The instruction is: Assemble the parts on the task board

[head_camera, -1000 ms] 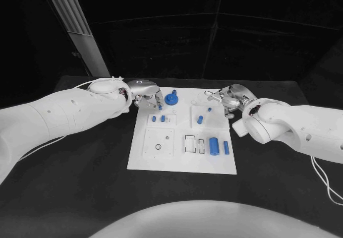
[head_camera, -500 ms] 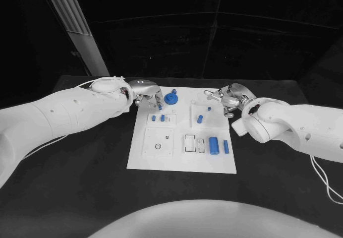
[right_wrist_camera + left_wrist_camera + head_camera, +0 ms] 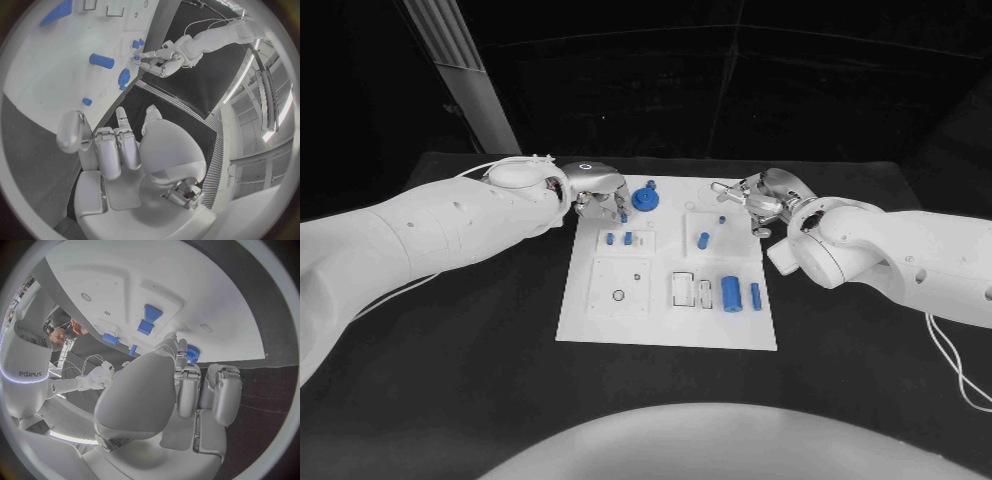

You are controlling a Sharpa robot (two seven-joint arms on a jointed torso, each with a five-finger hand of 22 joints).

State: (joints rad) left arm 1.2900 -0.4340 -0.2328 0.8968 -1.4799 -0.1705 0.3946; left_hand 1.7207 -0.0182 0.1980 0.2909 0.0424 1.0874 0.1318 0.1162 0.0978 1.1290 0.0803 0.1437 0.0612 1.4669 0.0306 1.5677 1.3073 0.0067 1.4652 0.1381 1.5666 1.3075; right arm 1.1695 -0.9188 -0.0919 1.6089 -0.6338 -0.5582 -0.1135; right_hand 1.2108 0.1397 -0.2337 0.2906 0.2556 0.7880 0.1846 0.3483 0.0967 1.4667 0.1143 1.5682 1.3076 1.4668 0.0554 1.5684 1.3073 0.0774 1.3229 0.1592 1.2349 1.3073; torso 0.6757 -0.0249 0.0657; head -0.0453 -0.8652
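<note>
Risking a knock on the blue gear [image 3: 645,199] from left hand [image 3: 599,192], fingers loosely curled, holding a small blue part beside it; right hand [image 3: 759,200] idling empty.

Robotics lab, black table [image 3: 473,330], white task board [image 3: 668,320], dark backdrop, ceiling strip lights

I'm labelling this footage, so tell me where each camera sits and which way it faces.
Head view: on the robot's head, looking down at the white rectangular task board; both white arms enter.
Left wrist view: behind the left hand, facing the board's far end.
Right wrist view: behind the right hand, facing across the board toward the left hand.
Shared: the blue round gear-like part appears in all three.
</note>
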